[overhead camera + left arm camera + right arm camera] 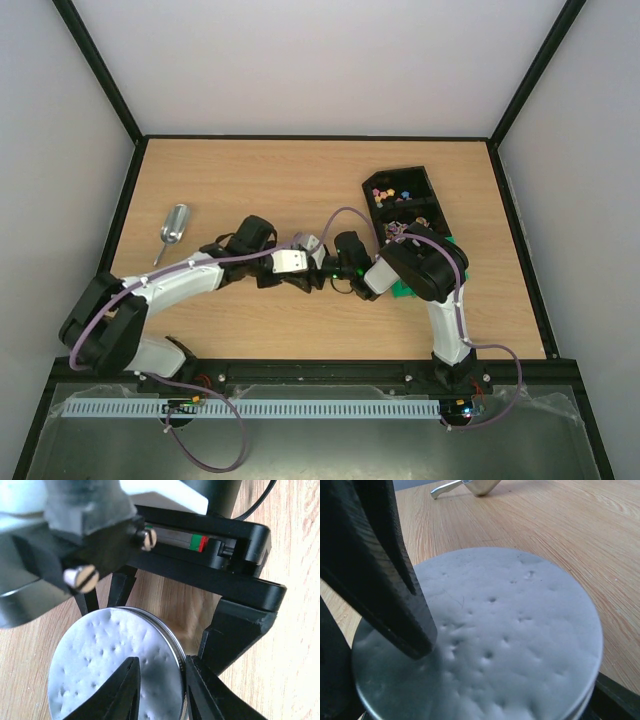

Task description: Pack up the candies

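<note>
A round metal lid with a white dimpled liner is held tilted above the table between both arms; it fills the right wrist view. My right gripper is shut on the lid across its width, one finger at its left edge. My left gripper has its fingers apart, straddling the lid's rim, one finger over the liner. The candies, tiny mixed-colour pieces, lie in a black compartment tray at the far right. A metal scoop lies at the left, also in the right wrist view.
A green object sits partly hidden under my right arm, near the tray's near end. Black frame rails run along the table's edges. A cable loops above the two grippers.
</note>
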